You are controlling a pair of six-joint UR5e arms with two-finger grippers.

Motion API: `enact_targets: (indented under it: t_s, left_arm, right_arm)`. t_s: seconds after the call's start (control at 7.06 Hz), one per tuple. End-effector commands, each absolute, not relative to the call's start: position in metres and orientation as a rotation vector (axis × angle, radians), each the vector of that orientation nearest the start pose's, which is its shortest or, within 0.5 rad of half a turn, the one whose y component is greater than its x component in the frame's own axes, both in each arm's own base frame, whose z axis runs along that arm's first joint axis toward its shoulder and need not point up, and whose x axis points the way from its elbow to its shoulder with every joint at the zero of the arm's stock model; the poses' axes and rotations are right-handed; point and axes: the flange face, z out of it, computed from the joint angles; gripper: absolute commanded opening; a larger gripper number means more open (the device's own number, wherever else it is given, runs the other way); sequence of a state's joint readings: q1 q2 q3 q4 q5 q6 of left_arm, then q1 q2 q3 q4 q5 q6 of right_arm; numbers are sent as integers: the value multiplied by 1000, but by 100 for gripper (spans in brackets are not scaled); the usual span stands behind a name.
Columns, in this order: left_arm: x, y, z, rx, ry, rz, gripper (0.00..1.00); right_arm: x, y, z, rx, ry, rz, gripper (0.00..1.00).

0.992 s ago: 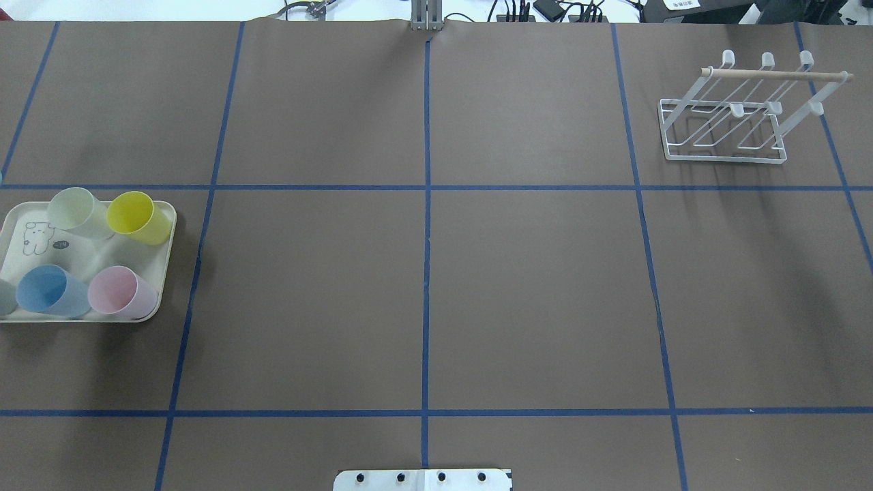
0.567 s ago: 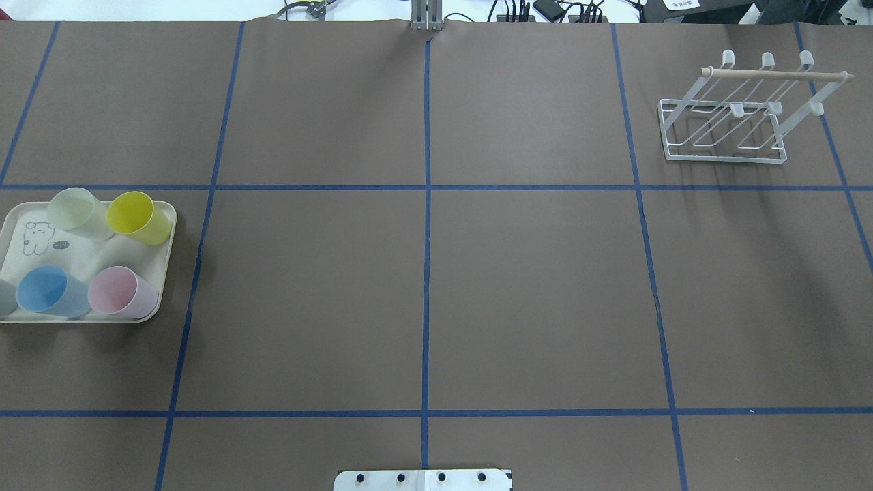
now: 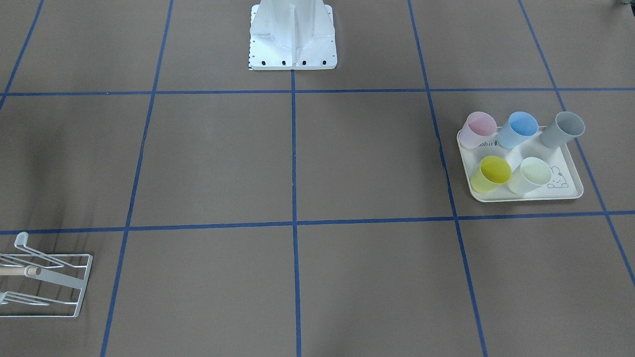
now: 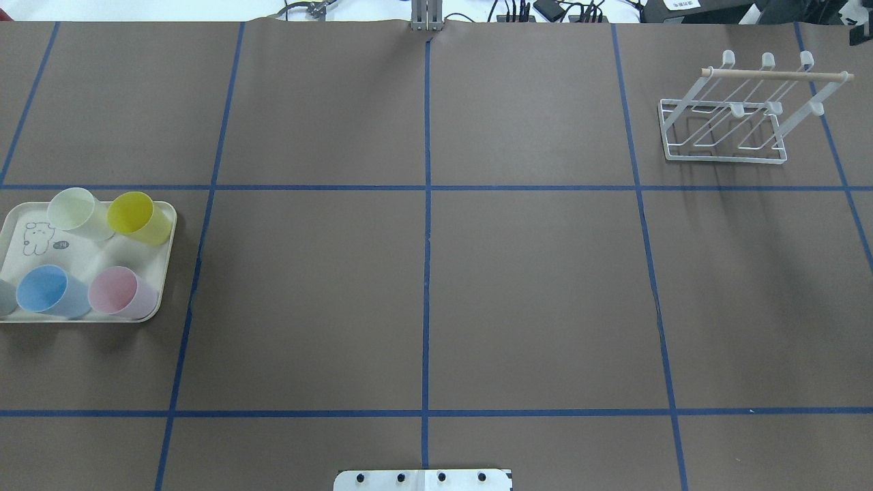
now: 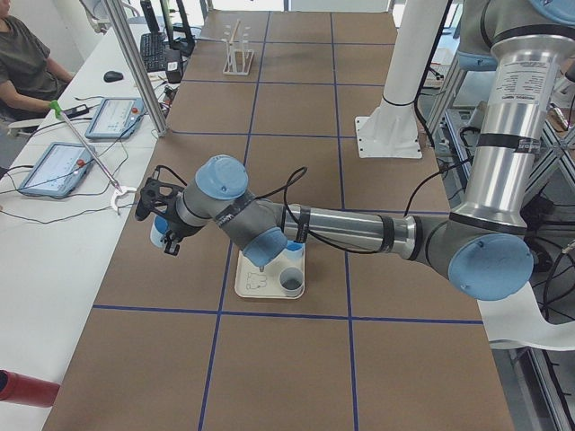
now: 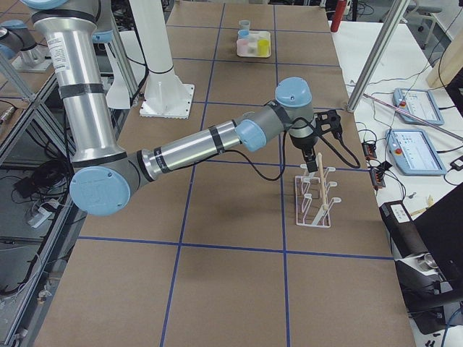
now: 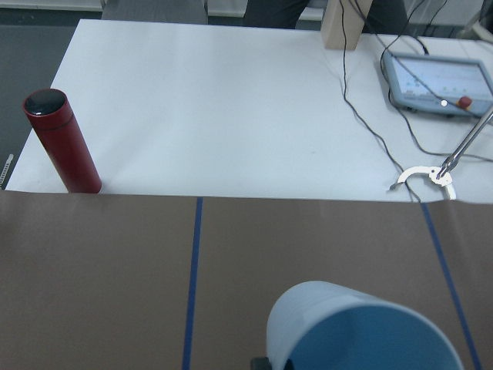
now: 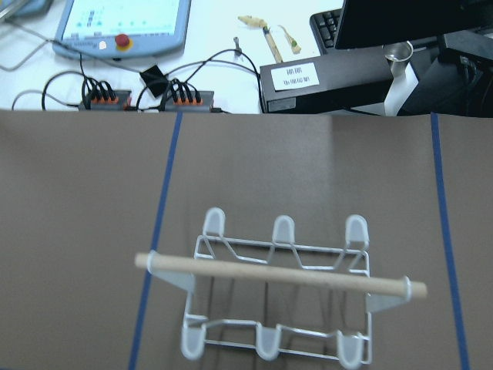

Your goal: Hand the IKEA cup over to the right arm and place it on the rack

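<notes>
A light-blue IKEA cup (image 7: 362,331) fills the bottom of the left wrist view, mouth toward the camera, with a dark finger sliver at its left edge. From the table's left end, that cup (image 5: 159,235) hangs off the table under my left gripper (image 5: 166,241), which is shut on it, beyond the tray. The white wire rack (image 4: 726,112) with its wooden dowel (image 8: 277,274) stands at the far right. The right arm (image 6: 217,141) reaches out, and my right gripper (image 6: 309,160) hovers just above the rack (image 6: 315,202). Its fingers show in the right view, and it is open.
A cream rabbit-print tray (image 4: 27,239) at the left edge holds pale green (image 4: 71,210), yellow (image 4: 133,215), blue (image 4: 44,290), pink (image 4: 116,290) and grey (image 3: 563,128) cups. A red flask (image 7: 60,139) stands on the white side table. A person sits at that table.
</notes>
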State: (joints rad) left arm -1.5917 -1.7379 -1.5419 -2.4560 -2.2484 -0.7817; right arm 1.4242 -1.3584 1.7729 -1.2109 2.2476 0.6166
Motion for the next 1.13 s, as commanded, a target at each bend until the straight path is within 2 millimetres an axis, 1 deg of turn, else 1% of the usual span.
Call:
enact_targets:
  t_s: [0.0, 0.14, 0.28, 0.42, 0.57, 0.71, 0.85, 0.99]
  left_arm:
    - [-29, -572, 413, 643, 1150, -524, 0]
    - [-20, -564, 391, 608, 1243, -600, 0]
    - [-11, -554, 375, 569, 1371, -670, 0]
    - [20, -545, 361, 472, 1524, -718, 0]
    - [54, -548, 332, 380, 1669, -808, 0]
    - [93, -550, 307, 299, 1779, -886, 0]
    - [125, -543, 293, 248, 1840, -926, 0]
    - [163, -533, 275, 169, 1947, -994, 0]
  right_arm:
    - [-65, -581, 370, 480, -1006, 363, 100]
    - [-99, -584, 345, 456, -1088, 444, 100]
    - [-127, -586, 313, 446, -1171, 521, 100]
    - [-150, -584, 288, 426, -1259, 596, 100]
    - [-172, -575, 272, 405, -1354, 634, 100]
    - [-191, -566, 256, 354, -1442, 657, 100]
    - [-215, -555, 238, 343, -1521, 690, 100]
    - [-245, -539, 230, 346, -1606, 730, 100]
